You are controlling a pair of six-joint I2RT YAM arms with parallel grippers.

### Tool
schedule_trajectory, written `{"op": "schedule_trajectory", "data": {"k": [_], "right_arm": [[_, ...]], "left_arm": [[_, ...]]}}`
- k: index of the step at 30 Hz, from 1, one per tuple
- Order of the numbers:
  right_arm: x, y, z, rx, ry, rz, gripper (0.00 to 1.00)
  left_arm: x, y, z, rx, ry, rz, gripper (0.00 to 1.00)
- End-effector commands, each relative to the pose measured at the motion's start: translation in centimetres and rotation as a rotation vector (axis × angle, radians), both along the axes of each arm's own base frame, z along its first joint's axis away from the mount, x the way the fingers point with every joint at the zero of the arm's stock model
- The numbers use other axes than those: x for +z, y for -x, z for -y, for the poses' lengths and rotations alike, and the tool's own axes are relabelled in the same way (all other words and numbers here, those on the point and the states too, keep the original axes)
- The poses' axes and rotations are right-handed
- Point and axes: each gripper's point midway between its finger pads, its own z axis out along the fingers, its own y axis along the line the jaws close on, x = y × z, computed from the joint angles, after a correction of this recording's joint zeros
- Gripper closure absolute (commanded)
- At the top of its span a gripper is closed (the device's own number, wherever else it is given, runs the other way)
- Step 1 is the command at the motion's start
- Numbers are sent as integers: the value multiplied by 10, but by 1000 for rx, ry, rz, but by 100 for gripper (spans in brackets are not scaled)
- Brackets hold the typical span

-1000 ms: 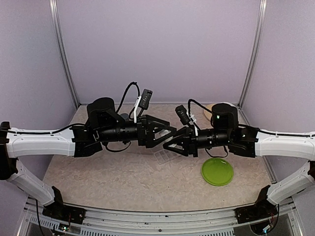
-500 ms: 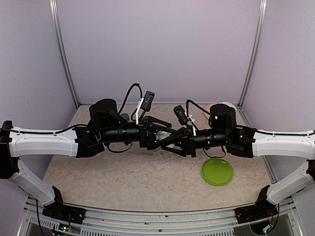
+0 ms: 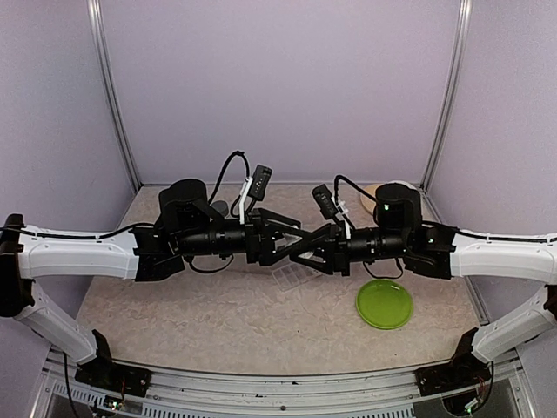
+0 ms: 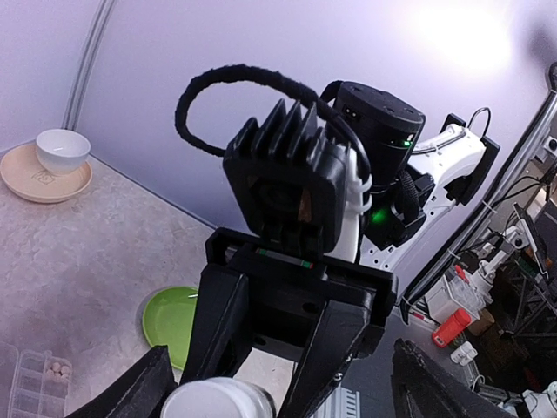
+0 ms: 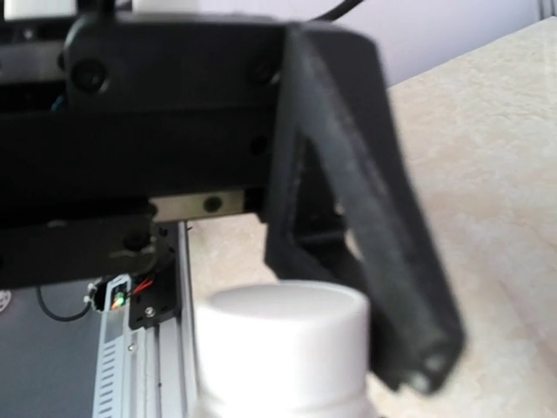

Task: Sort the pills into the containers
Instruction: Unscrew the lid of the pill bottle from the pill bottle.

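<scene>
My two grippers meet nose to nose above the clear pill box (image 3: 291, 277), which also shows in the left wrist view (image 4: 30, 385) with pale pills in one compartment. My right gripper (image 3: 291, 250) is shut on a white pill bottle, its cap (image 5: 283, 344) pointing at the left gripper. In the left wrist view the cap (image 4: 213, 401) sits between the right gripper's fingers. My left gripper (image 3: 302, 236) is open, its fingers (image 4: 122, 394) spread wide on either side of the cap without touching it. One left finger (image 5: 374, 235) passes beside the cap.
A round green plate (image 3: 384, 304) lies at the right front, also in the left wrist view (image 4: 170, 322). A white bowl (image 4: 63, 150) on a tan saucer stands at the back right (image 3: 392, 190). Metal frame posts stand at the back corners.
The two grippers are still nose to nose; their fingers still overlap over the pill box. The left gripper has come around the bottle's cap.
</scene>
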Motion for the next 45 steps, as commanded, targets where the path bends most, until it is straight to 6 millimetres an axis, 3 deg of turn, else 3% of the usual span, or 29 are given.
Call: {"op": "schedule_trajectory", "data": {"k": [1, 8, 22, 28, 32, 45], "right_arm": [[-7, -23, 18, -127, 36, -15, 95], [-8, -26, 24, -146, 48, -1, 95], [10, -32, 40, -197, 47, 71, 95], [21, -12, 33, -77, -13, 105, 95], [20, 0, 24, -10, -18, 110, 95], [9, 13, -2, 72, -23, 73, 95]], "left_arm": [[11, 14, -4, -40, 35, 29, 18], [13, 14, -7, -33, 40, 32, 21], [10, 6, -19, 15, 28, 14, 22], [1, -24, -25, 125, -15, -29, 19], [0, -34, -21, 124, -31, -33, 19], [6, -15, 11, -10, -19, 5, 20]]}}
